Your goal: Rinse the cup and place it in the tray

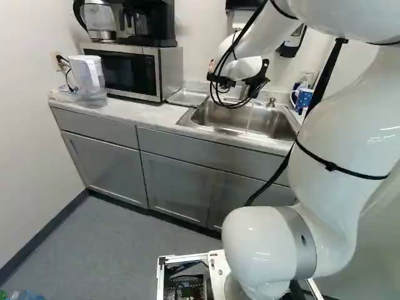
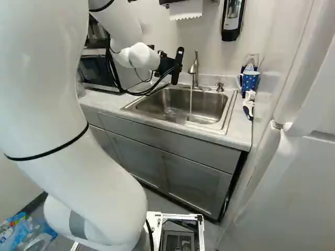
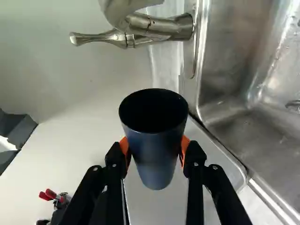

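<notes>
The cup (image 3: 154, 159) is grasped between the fingers (image 3: 194, 164), whose orange pads (image 3: 184, 147) bear on opposite sides of its wall. Such a side grip suits the task: the mouth is free to take and shed water, and the base can be set down first. The mouth faces the wrist camera; the exact tilt cannot be told. In the wrist view, with the cup as the dial's centre and the fingers entering from six o'clock, the tap (image 3: 183, 27) lies at twelve, the sink (image 3: 248, 93) at two, and the tray extends from beneath the cup toward four. In the left base view, the tray (image 1: 189, 97) rests on the bench (image 1: 147, 112) between microwave (image 1: 128, 72) and sink, at nine o'clock from the fingers, presumably so that a rinsed cup needs only a short transfer. In the right base view, water (image 2: 190, 107) falls at five o'clock from the fingers, with the cup apart from it. Whether rinsing is complete cannot be told; if it is, lowering to the tray should follow, with a wet wall liable to slip.
</notes>
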You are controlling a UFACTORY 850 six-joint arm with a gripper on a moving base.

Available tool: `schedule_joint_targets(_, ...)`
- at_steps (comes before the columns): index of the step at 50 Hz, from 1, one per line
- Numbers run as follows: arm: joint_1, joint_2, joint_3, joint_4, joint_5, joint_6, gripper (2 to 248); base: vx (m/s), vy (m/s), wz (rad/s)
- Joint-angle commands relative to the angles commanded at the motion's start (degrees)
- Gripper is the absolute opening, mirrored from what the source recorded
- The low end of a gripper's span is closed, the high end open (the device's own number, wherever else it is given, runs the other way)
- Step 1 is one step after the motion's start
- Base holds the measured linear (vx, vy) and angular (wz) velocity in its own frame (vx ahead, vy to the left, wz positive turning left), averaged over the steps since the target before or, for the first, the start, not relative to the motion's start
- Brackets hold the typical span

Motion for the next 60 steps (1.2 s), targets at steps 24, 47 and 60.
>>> schedule_joint_targets(24, 0.0, 0.0, 0.0, 0.0, 0.0, -14.4, 122, 0.000, 0.000, 0.000)
schedule_joint_targets(47, 0.0, 0.0, 0.0, 0.0, 0.0, -28.3, 122, 0.000, 0.000, 0.000)
schedule_joint_targets(60, 0.0, 0.0, 0.0, 0.0, 0.0, -36.1, 122, 0.000, 0.000, 0.000)
